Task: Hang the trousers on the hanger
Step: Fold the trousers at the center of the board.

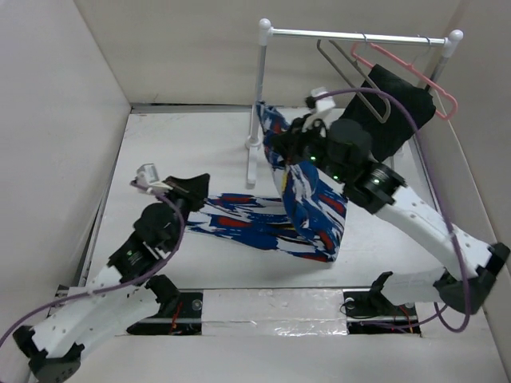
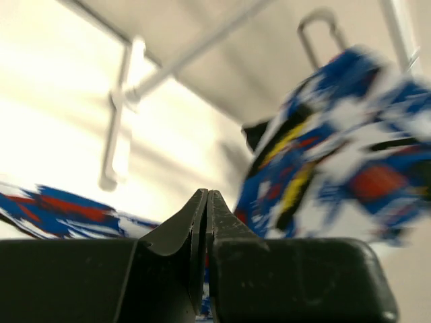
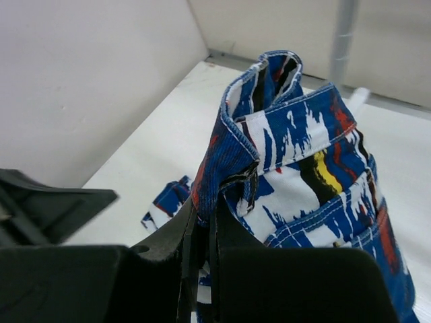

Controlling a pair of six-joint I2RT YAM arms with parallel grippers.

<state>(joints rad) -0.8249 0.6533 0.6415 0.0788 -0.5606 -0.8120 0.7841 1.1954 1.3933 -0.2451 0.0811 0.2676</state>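
The printed trousers [image 1: 307, 203] hang from my right gripper [image 1: 281, 148], which is shut on a fold of the waistband in the right wrist view [image 3: 205, 208]. The waist [image 3: 303, 148] is lifted beside the rack post, and one leg trails left across the table. My left gripper [image 1: 204, 182] is shut just above that leg's end. In the left wrist view [image 2: 205, 195] its tips meet with nothing between them, and the lifted trousers [image 2: 337, 148] show to the right. The grey wire hanger [image 1: 351, 76] hangs empty on the rail, up and right of my right gripper.
The white rack has a rail [image 1: 359, 36], a post [image 1: 262, 104] and a foot [image 1: 252, 171] at the back. A pink hanger [image 1: 407, 68] carrying a black cloth [image 1: 395, 104] hangs right of the wire hanger. White walls close in left, back and right.
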